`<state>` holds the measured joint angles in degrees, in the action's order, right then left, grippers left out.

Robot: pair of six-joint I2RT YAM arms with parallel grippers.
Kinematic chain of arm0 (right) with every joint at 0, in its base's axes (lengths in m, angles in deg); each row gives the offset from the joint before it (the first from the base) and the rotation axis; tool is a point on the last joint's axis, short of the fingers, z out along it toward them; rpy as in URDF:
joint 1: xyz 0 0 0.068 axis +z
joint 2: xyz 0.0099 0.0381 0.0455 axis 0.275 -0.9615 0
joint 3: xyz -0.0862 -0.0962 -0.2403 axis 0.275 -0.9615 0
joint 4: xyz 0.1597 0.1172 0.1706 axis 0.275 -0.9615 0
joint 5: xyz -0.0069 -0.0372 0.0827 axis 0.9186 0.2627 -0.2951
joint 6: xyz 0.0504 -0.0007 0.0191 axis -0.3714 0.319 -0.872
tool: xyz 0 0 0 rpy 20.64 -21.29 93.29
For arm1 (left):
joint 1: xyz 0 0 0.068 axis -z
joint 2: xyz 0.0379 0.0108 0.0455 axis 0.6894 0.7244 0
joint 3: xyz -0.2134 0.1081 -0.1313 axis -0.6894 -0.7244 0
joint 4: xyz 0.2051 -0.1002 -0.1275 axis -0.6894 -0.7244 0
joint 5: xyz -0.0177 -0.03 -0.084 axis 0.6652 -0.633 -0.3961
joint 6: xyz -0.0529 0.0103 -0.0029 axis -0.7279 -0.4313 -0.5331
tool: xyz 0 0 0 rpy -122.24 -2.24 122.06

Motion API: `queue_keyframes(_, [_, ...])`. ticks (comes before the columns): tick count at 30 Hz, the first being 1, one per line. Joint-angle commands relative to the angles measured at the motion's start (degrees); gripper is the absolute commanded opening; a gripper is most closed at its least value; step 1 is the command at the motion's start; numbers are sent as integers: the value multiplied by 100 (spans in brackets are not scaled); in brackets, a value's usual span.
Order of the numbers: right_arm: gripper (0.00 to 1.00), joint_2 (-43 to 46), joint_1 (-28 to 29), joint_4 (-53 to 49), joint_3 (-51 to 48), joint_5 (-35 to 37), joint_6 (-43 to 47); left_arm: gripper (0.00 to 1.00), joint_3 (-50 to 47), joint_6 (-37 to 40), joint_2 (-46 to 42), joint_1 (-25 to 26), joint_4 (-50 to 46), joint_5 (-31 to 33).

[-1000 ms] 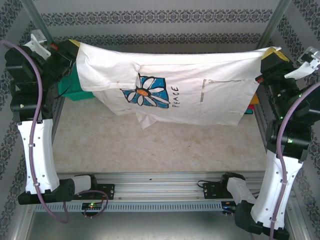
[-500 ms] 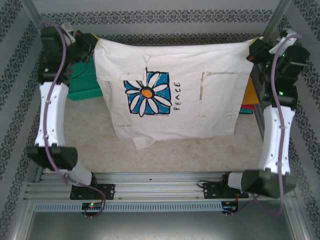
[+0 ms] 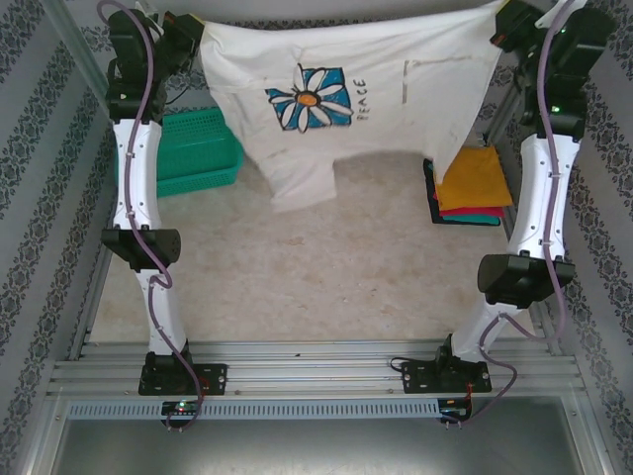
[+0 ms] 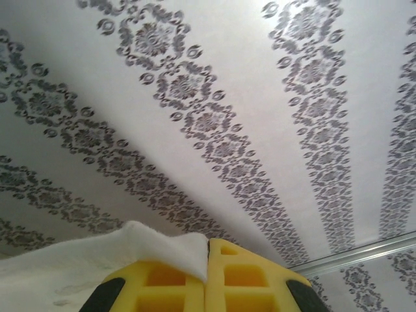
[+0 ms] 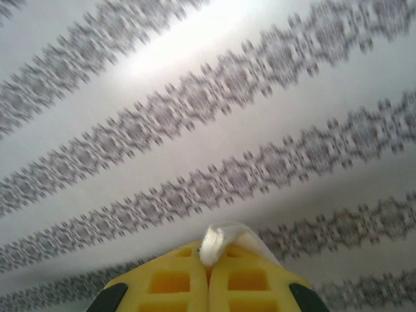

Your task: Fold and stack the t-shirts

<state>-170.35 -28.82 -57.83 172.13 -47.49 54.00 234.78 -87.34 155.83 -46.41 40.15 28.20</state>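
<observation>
The white t-shirt (image 3: 396, 129) with a blue-square daisy print and "PEACE" lettering hangs stretched in the air at the back of the table. My left gripper (image 3: 198, 28) is shut on its left top corner. My right gripper (image 3: 502, 22) is shut on its right top corner. In the left wrist view white cloth (image 4: 130, 250) lies pinched between the yellow fingers (image 4: 247, 279) of the left gripper (image 4: 208, 250). In the right wrist view a tuft of white cloth (image 5: 218, 242) sticks out of the right gripper (image 5: 208, 260). Folded orange, red and teal t-shirts (image 3: 477, 178) lie stacked at the right.
A teal mesh basket (image 3: 203, 148) stands at the back left, beside the left arm. Patterned walls close in the table on three sides. Both arms reach up high toward the back wall. The beige tabletop (image 3: 316, 277) spreads below the hanging shirt.
Both arms have swung back, carrying the shirt from over the table to the back wall. The basket and the folded stack have come more fully into sight.
</observation>
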Motion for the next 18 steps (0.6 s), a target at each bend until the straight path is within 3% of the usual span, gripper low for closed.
queue_keyframes(1, [0,82,-6,-116,712,132,71,0,57,-44,-579,-126,516,130])
queue_keyframes(5, [0,665,-14,-173,-14,171,335,0,-432,301,-1069,-121,166,-90])
queue_keyframes(8, [0,1651,-61,424,-1857,261,472,0,-1607,550,-1666,-91,46,-360])
queue_keyframes(14, [0,3511,-98,1248,-5608,-29,100,0,-6167,294,-3608,2,1565,-548])
queue_keyframes(18, [0,4484,33,847,-7442,-149,-3,0,-8516,233,-4694,10,1645,-552])
